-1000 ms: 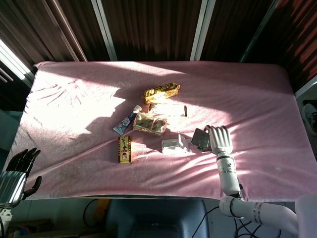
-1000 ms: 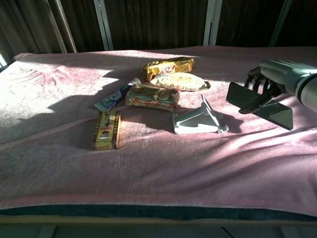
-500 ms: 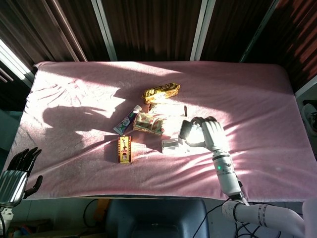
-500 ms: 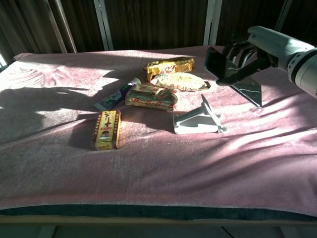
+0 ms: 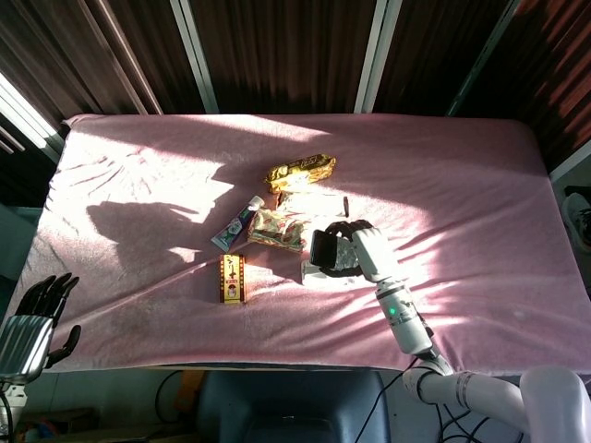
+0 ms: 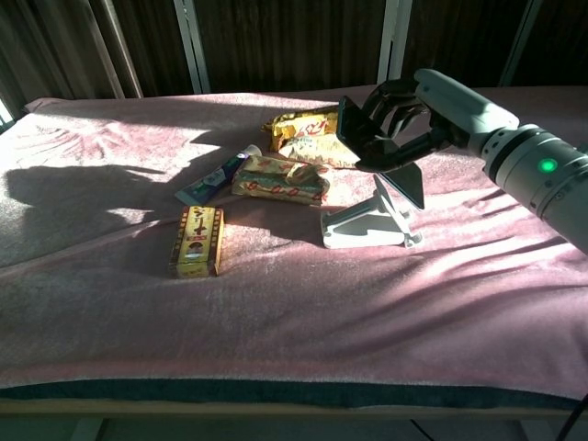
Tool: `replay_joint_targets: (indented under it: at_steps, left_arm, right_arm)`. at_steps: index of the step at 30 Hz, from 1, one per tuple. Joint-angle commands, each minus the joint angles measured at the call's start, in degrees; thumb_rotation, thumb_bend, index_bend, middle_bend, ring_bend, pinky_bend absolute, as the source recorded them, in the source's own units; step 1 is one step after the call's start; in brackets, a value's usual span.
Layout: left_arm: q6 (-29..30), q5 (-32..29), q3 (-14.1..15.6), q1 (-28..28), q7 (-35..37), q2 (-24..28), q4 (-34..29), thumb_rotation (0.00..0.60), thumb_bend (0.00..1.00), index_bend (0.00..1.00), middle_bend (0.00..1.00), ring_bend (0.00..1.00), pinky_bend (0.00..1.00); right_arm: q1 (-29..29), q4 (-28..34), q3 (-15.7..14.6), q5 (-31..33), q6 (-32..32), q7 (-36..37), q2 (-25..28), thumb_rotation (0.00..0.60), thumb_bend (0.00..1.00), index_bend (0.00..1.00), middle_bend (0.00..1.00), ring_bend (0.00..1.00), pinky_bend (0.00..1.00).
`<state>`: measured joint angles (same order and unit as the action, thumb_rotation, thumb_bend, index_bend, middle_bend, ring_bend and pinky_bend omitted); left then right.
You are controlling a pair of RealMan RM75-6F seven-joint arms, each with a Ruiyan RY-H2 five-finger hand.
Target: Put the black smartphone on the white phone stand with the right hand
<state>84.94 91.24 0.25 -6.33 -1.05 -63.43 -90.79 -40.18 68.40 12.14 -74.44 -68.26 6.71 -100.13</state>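
My right hand grips the black smartphone, held upright in the air just above and behind the white phone stand. The stand lies on the pink cloth with its sloped back facing right in the chest view; a dark shadow of the phone falls across its upper part. Down at the lower left of the head view, off the table's edge, my left hand hangs with its fingers apart and nothing in it.
Left of the stand lie a yellow box, a toothpaste tube and several snack packets. A gold packet lies further back. The pink cloth covers the whole table.
My right hand has carried the smartphone leftward from the table's right side to a spot over the stand. The left hand has stayed where it was.
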Motion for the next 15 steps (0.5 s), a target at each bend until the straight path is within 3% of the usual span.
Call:
replay_joint_targets:
  at_steps: [1, 10, 15]
  left_arm:
    - [-0.24, -0.04, 0.03, -0.14, -0.30, -0.11, -0.06, 0.600, 0.42, 0.00, 0.05, 0.04, 0.12]
    - [-0.18, -0.09, 0.06, -0.12, -0.32, -0.13, -0.11, 0.600, 0.42, 0.00, 0.06, 0.04, 0.12]
    - [0.11, -0.10, 0.00, -0.02, -0.09, -0.09, -0.04, 0.600, 0.43, 0.00, 0.06, 0.04, 0.12]
  right_arm:
    - [-0.43, -5.14, -0.66, -3.50, 2.23, 14.75, -2.31, 0.600, 0.26, 1.00, 0.75, 0.62, 0.43]
    - [-1.50, -14.50, -2.39, -7.46, 5.11, 29.81, -6.02, 0.600, 0.26, 1.00, 0.75, 0.62, 0.44]
    - [-1.79, -18.73, -2.90, -8.84, 4.84, 33.09, -7.95, 0.600, 0.26, 1.00, 0.75, 0.62, 0.45]
